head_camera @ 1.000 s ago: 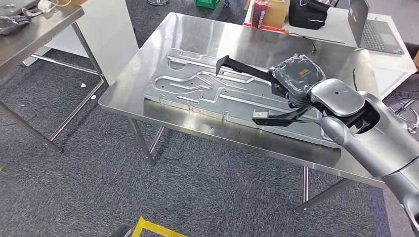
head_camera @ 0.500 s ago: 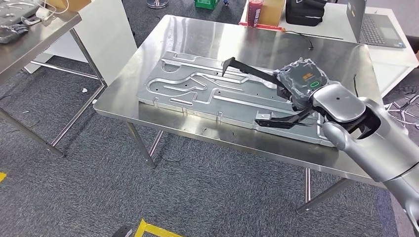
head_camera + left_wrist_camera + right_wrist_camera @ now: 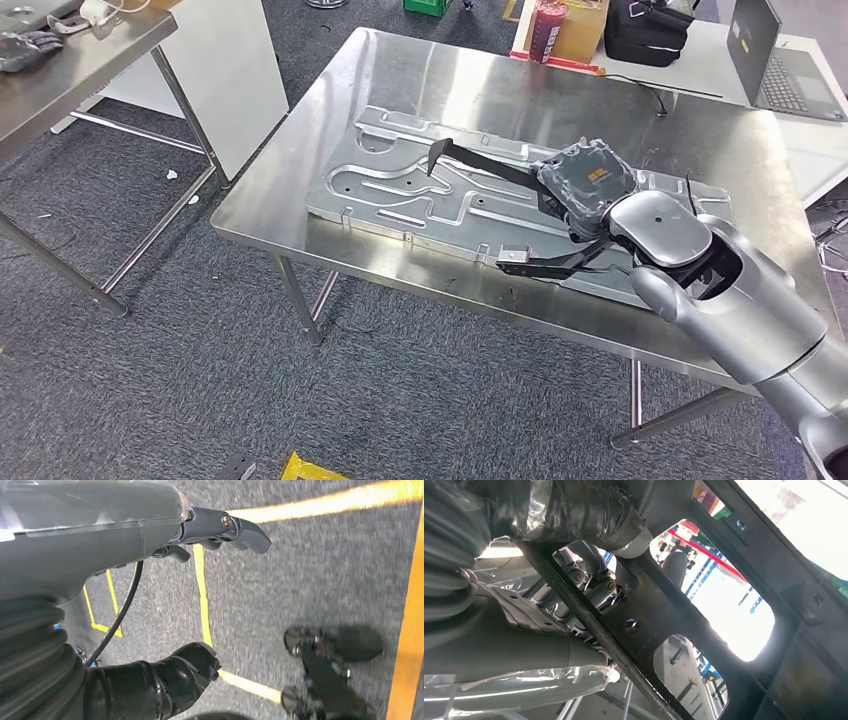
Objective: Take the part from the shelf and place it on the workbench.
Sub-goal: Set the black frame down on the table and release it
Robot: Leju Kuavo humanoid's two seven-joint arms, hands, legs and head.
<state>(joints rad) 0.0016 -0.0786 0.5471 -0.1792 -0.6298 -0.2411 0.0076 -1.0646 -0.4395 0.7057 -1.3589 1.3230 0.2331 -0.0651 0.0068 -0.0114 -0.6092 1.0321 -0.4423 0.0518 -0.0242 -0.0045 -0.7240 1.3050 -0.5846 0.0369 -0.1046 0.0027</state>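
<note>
- The part, a dark metal bracket with two long arms, is being gripped by the right hand above the steel workbench, over the grey pressed panel lying on it.
- In the right wrist view the fingers are wrapping a bar of that bracket, so the hand is clasping it firmly; it does not look set down yet.
- The lower arm of the bracket is hanging over the panel, well inside the near edge of the bench: released here, it looks unlikely to tip off onto the carpet.
- The upper arm is reaching out over the panel; lowering it carelessly could catch the panel's raised ribs and leave the bracket rocking.
- The left hand is hanging over the grey carpet with yellow tape lines, fingers apart and holding nothing.
- The bench top is shiny and smooth, so sliding seems likely.
- Around the room: a second steel table to one side, a white desk behind carrying a laptop and a black bag.
</note>
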